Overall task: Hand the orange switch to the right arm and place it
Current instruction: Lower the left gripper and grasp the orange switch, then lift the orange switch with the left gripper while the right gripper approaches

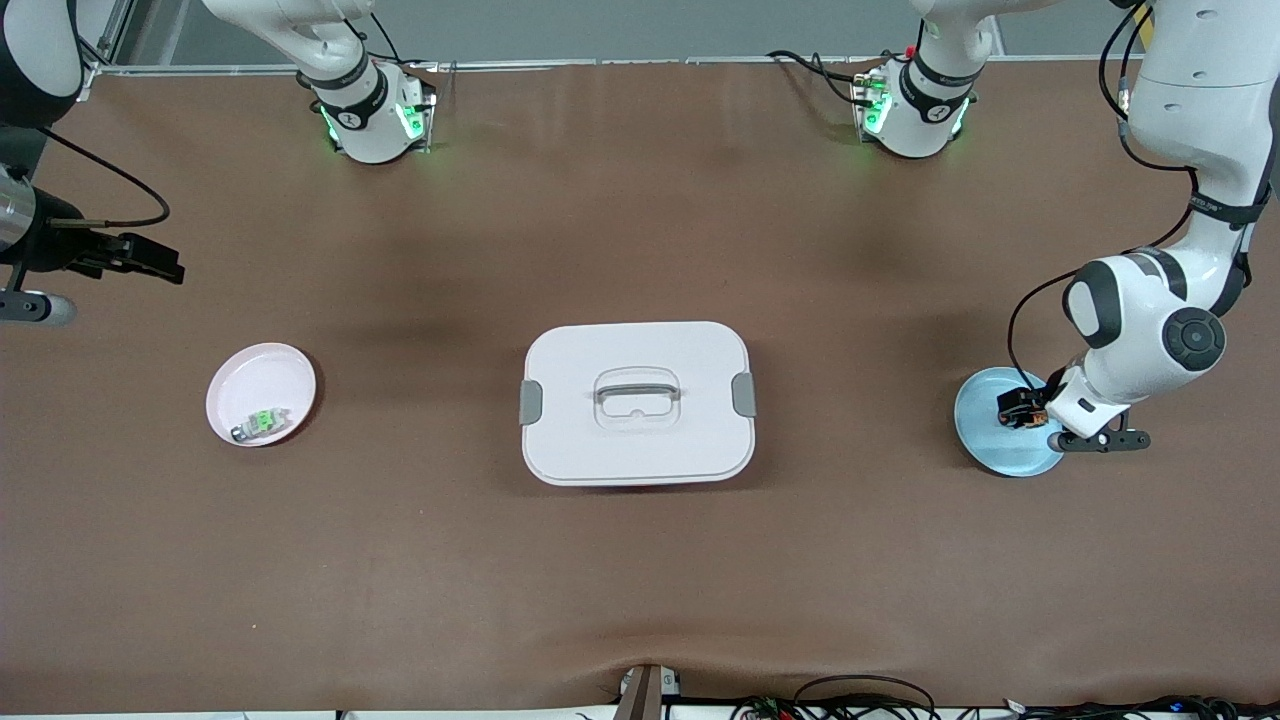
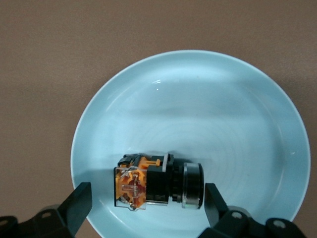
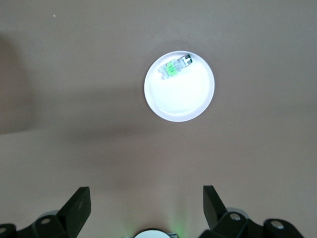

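Orange switch (image 2: pixel 158 181) lies on its side in the light blue plate (image 1: pixel 985 450) at the left arm's end of the counter (image 1: pixel 640 560), directly under the left hand (image 2: pixel 146 201); its long axis runs from one spread finger toward the other, so a straight close would pinch it end to end. Released and well apart from it, the right hand (image 1: pixel 140 258) moves over bare counter near the pink plate (image 1: pixel 255 375) holding the green-and-clear switch (image 1: pixel 262 423), so the left arm is the nearer.

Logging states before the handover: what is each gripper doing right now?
Left gripper: open, low over the blue plate, fingers either side of the orange switch.
Right gripper: open, holding nothing, moving.
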